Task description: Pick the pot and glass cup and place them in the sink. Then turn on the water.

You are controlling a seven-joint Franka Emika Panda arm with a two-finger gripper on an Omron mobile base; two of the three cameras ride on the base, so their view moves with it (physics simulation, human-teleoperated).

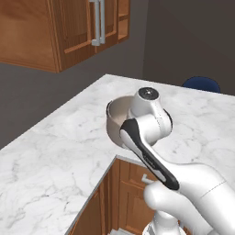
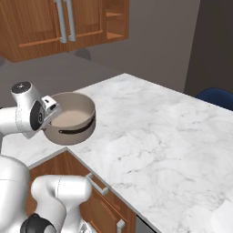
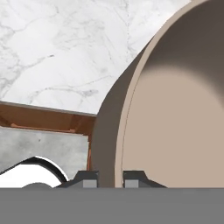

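The pot (image 2: 73, 119) is a wide taupe-grey pot with a pale inside and a black side handle. It sits tilted over the inner corner of the white marble counter (image 2: 159, 136). My gripper (image 3: 110, 177) is shut on its near wall, with one fingertip (image 3: 89, 180) outside and the other inside the rim. From the left base view, the pot (image 1: 115, 114) is half hidden behind my hand. From the right, my gripper (image 2: 50, 122) meets the pot's left rim. The glass cup, the sink and the water are out of view.
Wooden wall cabinets with metal handles (image 1: 98, 27) hang above the counter's far left. Wooden base cabinets (image 2: 98, 189) stand below the counter edge beside my arm. A blue chair back (image 1: 201, 83) rises behind the far counter edge. Broad marble stretches to the right.
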